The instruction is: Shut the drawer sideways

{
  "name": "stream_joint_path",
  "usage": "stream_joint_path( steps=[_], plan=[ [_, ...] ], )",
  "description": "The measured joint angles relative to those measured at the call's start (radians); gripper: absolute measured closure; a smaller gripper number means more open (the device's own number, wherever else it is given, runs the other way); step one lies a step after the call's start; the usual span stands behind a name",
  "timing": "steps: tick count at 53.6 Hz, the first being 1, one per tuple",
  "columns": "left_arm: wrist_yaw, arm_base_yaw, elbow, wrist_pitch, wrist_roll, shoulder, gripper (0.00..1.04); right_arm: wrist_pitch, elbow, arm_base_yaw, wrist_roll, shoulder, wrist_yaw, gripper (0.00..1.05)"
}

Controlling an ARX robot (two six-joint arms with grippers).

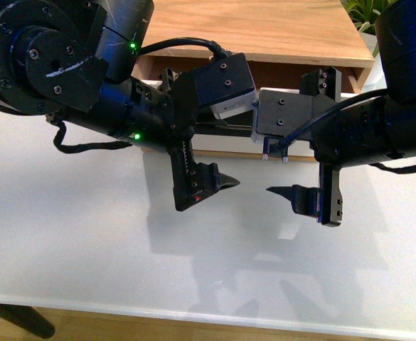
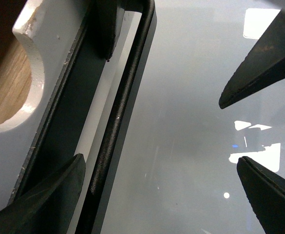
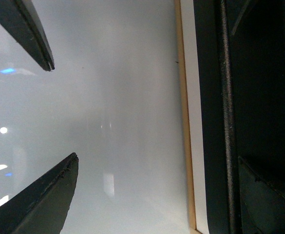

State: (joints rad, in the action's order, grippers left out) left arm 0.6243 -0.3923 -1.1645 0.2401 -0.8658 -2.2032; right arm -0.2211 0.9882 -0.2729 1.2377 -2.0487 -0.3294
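The drawer stands pulled out of the wooden cabinet, its white front mostly hidden behind both arms. In the left wrist view I see the white front, its half-round notch with wood inside and the black bar handle. My left gripper is open, with one finger beside the handle and the other out over the table. My right gripper is open too, with one finger by the handle and the front's edge. In the front view both grippers hang just before the drawer, tips facing each other.
The white table stretches toward me, with its front edge low in the front view. A green plant stands at the back right beside the cabinet. The right gripper's finger shows in the left wrist view.
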Motion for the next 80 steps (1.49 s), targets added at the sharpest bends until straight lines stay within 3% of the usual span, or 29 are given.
stream_joint_path(
  steps=[27, 52, 64, 71, 80],
  plan=[
    [-0.034, 0.022, -0.237, -0.089, 0.017, -0.113, 0.09, 0.029, 0.198, 0.04, -0.013, -0.116, 0.008, 0.09],
    [-0.049, 0.026, -0.252, -0.08, 0.06, -0.114, 0.09, 0.024, 0.196, 0.045, -0.011, -0.104, 0.022, 0.09],
    [-0.016, 0.043, -0.071, 0.016, 0.07, 0.05, 0.09, -0.014, 0.051, 0.086, -0.042, 0.071, 0.027, 0.09],
    [-0.001, 0.097, 0.095, 0.157, 0.14, 0.231, 0.09, -0.126, -0.102, 0.106, -0.132, 0.23, -0.019, 0.09],
    [-0.102, 0.189, 0.29, 0.396, 0.345, 0.424, 0.09, -0.314, -0.29, 0.157, -0.323, 0.418, -0.031, 0.09]
  ],
)
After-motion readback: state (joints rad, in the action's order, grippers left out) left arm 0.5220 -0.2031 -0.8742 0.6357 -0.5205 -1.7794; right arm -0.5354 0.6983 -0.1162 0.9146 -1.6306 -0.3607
